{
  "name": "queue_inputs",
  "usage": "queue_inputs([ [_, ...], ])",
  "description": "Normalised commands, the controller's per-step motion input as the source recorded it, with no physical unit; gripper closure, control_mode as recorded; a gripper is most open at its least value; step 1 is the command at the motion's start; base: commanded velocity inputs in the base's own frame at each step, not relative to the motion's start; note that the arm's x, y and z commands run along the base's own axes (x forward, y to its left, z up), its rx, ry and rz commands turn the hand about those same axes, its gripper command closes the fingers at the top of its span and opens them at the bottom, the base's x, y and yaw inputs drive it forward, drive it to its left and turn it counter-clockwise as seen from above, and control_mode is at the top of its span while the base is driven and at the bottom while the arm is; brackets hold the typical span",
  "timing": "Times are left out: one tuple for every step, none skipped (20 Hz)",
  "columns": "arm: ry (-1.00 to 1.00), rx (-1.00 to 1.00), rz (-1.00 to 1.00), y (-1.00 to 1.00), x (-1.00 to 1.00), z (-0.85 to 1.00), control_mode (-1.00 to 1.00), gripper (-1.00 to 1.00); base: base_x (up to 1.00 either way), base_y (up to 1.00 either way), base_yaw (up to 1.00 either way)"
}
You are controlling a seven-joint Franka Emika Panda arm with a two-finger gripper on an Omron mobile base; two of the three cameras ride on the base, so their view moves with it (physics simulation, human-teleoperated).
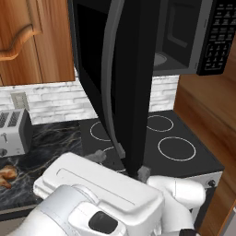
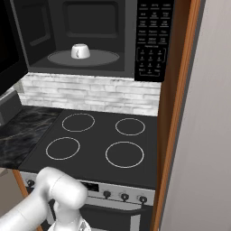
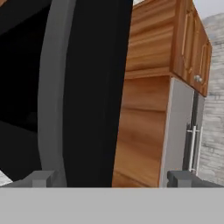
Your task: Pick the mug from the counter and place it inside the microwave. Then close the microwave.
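The white mug (image 2: 80, 51) stands upside down on the turntable inside the microwave (image 2: 153, 40). The microwave's black door (image 1: 124, 83) hangs wide open, its curved grey handle (image 1: 108, 83) facing left. My gripper (image 1: 121, 164) is open just under the door's lower edge, one finger on each side of it. In the hand view the gripper (image 3: 111, 178) straddles the door (image 3: 92, 87), with the handle (image 3: 54, 87) just inside the left finger. Nothing is held. The black marble counter (image 1: 50, 138) lies to the left.
A black stovetop (image 2: 99, 140) with white rings sits below the microwave. A silver toaster (image 1: 14, 131) and a brown pastry (image 1: 7, 174) rest on the counter. Wooden cabinets (image 1: 32, 41) hang at upper left, and a wooden side panel (image 2: 176, 113) closes off the right.
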Motion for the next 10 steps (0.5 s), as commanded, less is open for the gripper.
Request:
queue_inputs([
  [0.0, 0.0, -0.19, 0.0, 0.16, 0.0, -1.0, -1.0, 0.0, 0.0, 0.0],
  [0.0, 0.0, -0.19, 0.02, 0.14, 0.0, -1.0, -1.0, 0.0, 0.0, 0.0],
  [0.0, 0.0, -0.18, 0.13, 0.14, 0.0, -1.0, -1.0, 0.0, 0.0, 0.0],
  [0.0, 0.0, -0.18, 0.21, 0.11, 0.0, -1.0, -1.0, 0.0, 0.0, 0.0],
  [0.0, 0.0, -0.17, 0.29, 0.02, 0.0, -1.0, -1.0, 0.0, 0.0, 0.0],
  [0.0, 0.0, -0.16, 0.36, 0.0, 0.0, -1.0, -1.0, 0.0, 0.0, 0.0],
  [0.0, 0.0, -0.15, 0.37, 0.0, -0.01, -1.0, -1.0, 0.0, 0.0, 0.0],
  [0.0, 0.0, -0.14, 0.39, 0.02, -0.01, -1.0, -1.0, 0.0, 0.0, 0.0],
  [0.0, 0.0, -0.13, 0.4, 0.06, -0.04, -1.0, -1.0, 0.0, 0.0, 0.0],
  [0.0, 0.0, -0.11, 0.34, 0.03, -0.01, -1.0, -1.0, 0.0, 0.0, 0.0],
])
